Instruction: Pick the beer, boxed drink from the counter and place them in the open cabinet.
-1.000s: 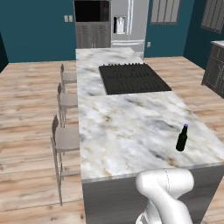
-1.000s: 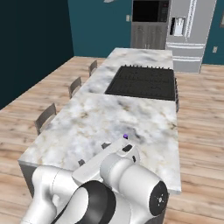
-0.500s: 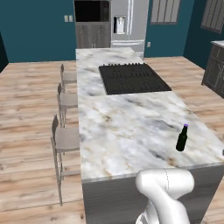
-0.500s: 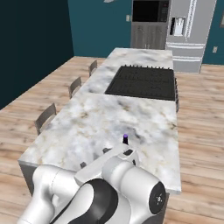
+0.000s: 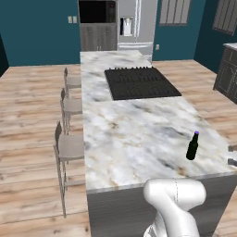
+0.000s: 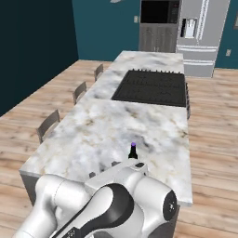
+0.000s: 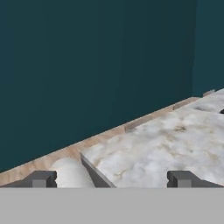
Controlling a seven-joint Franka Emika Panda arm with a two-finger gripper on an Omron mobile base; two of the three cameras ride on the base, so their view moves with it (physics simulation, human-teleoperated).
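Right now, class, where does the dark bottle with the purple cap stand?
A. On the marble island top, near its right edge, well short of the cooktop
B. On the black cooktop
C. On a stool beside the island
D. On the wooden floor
A: the beer stands upright on the bare marble of the counter, nearer the camera than the cooktop.

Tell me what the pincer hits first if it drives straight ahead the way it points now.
Judging by the hand view, the open pincer aims low over a corner of the marble counter; nothing stands on that stretch. Beyond it only the teal wall shows, though depth is unclear.
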